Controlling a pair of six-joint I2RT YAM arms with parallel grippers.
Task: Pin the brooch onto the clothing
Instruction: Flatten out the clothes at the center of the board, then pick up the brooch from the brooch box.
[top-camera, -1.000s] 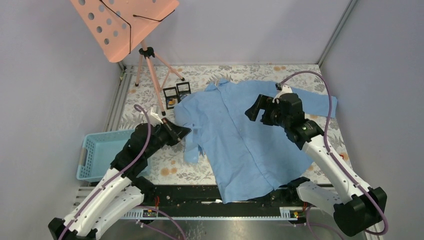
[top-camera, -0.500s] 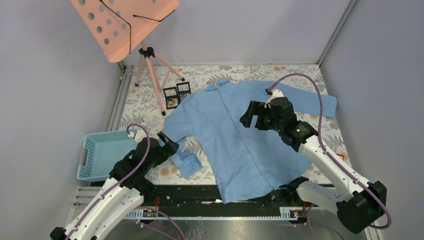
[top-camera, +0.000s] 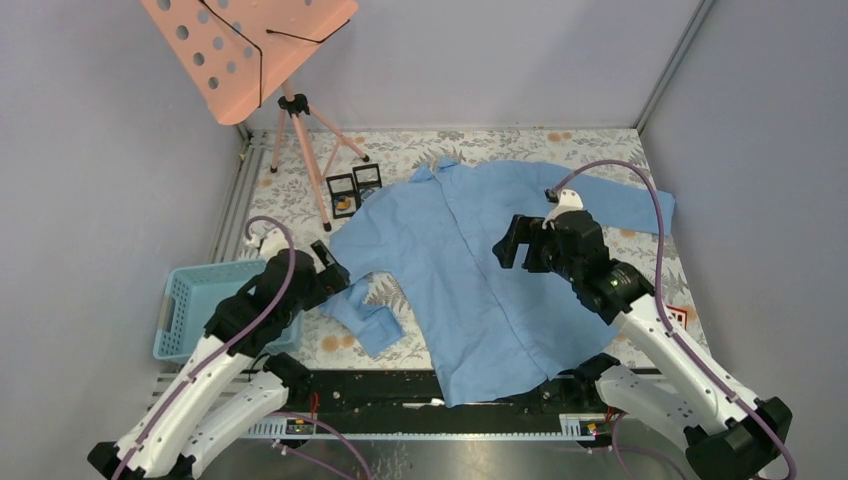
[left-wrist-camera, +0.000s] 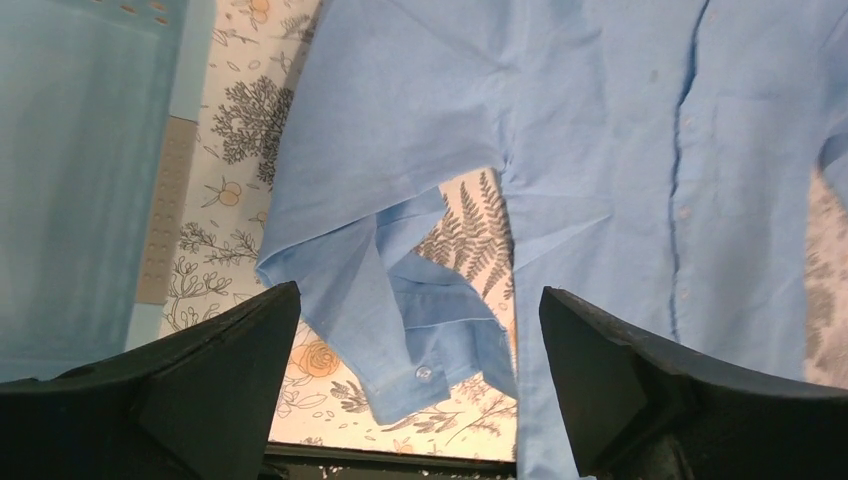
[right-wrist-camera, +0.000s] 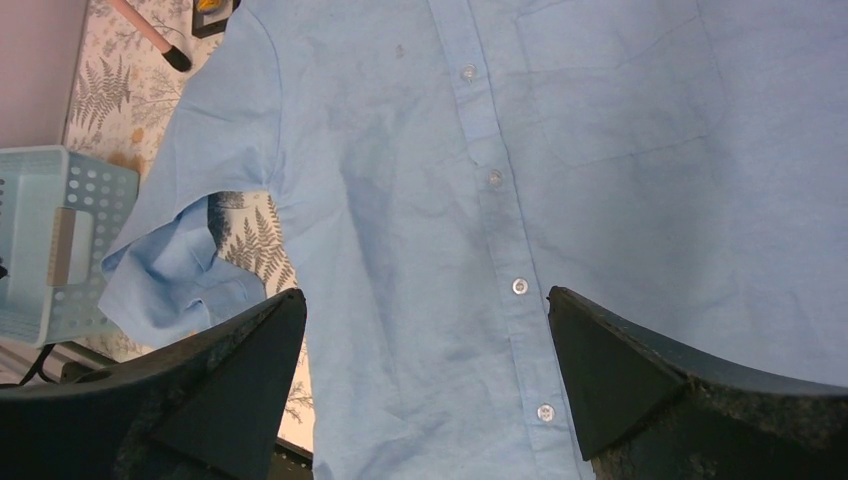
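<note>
Careful: your left claw (left-wrist-camera: 412, 300) and right claw (right-wrist-camera: 425, 300) both hang wide and empty over the shirt (top-camera: 470, 260) spread on the counter (top-camera: 400, 150), and a low pass near the crumpled sleeve (top-camera: 365, 318) could snag thin fabric, dragging it askew.

Left arm (top-camera: 225, 355), white links with black joints and a purple cable looped along it: rises from its base, elbow bent, forearm running forward and inward, wrist pitched down. Black two-finger left gripper (top-camera: 333, 268): jaws spread wide, both fingers (left-wrist-camera: 230, 360) at the lower corners of the wrist view. Right arm (top-camera: 665, 345), same build: leans forward and inward, wrist turned toward the left side. Black two-finger right gripper (top-camera: 507, 243): jaws equally wide, fingers (right-wrist-camera: 640, 370) well apart.
</note>
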